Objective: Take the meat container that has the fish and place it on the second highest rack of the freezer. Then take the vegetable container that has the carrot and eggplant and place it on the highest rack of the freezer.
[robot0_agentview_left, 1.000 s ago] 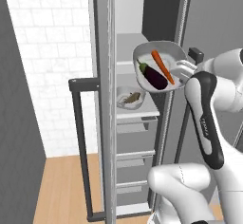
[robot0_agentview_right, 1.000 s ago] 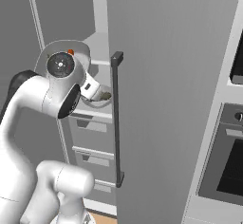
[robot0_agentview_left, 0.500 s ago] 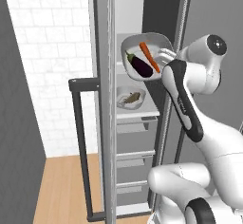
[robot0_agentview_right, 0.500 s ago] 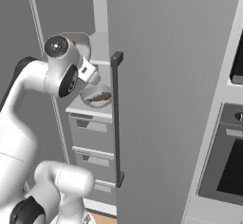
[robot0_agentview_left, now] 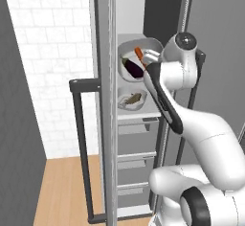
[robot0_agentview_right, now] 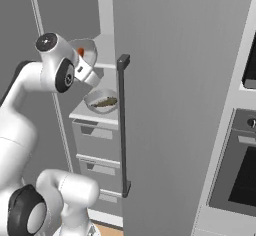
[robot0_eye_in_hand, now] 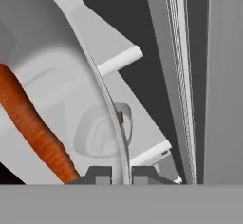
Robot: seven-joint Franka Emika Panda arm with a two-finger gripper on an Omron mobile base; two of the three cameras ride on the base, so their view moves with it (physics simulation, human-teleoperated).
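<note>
**Freezer open, veg tub held up at shelf level**

Grey freezer [robot0_agentview_left: 107, 124] stands open against a white tiled wall, dark bar handle on its door. Gripper [robot0_eye_in_hand: 120, 174] is clamped on the rim of the vegetable container [robot0_agentview_left: 129, 57], which is held upright near the highest rack [robot0_agentview_right: 102, 62]. Carrot [robot0_eye_in_hand: 35, 128] and eggplant [robot0_agentview_left: 134, 68] sit inside the tub. Below, the fish [robot0_agentview_right: 104, 102] lies in the meat container [robot0_agentview_right: 100, 101] on the lower shelf, above 3 grey drawers.
</note>
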